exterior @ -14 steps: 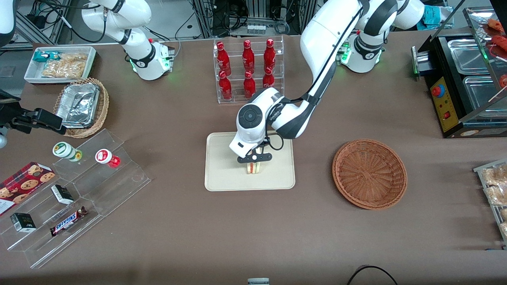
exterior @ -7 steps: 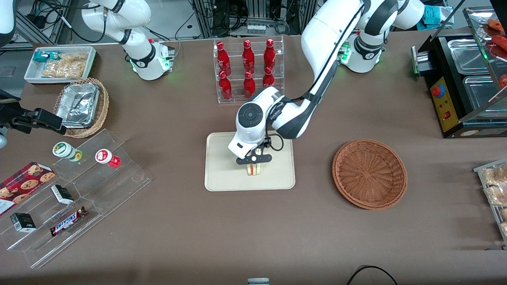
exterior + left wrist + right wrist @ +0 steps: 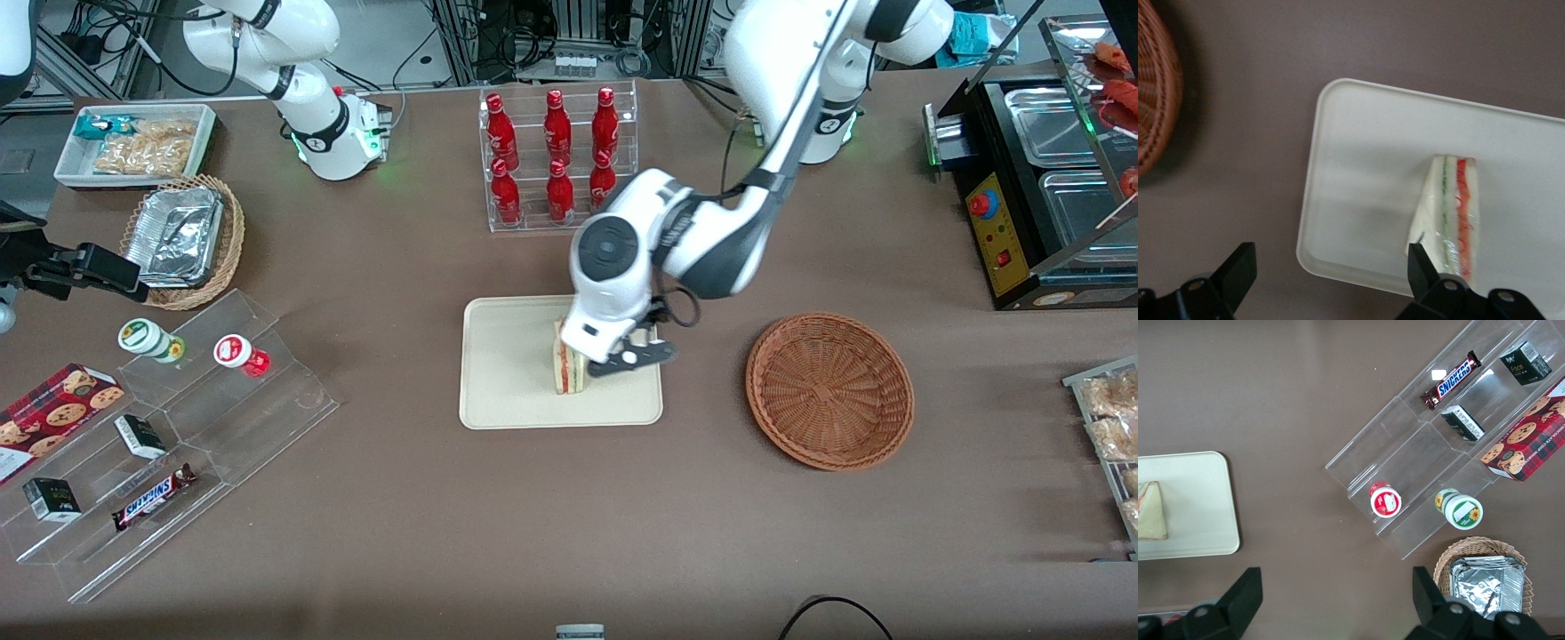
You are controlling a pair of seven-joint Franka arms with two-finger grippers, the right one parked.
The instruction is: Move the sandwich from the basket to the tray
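Sandwich (image 3: 569, 367) upright on tray (image 3: 507, 373), cut edge facing front camera; left gripper beside it, released.

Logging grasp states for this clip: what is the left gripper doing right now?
Left gripper: open, holding nothing, above the tray's edge nearest the basket. The sandwich stands on the tray beside the fingers.
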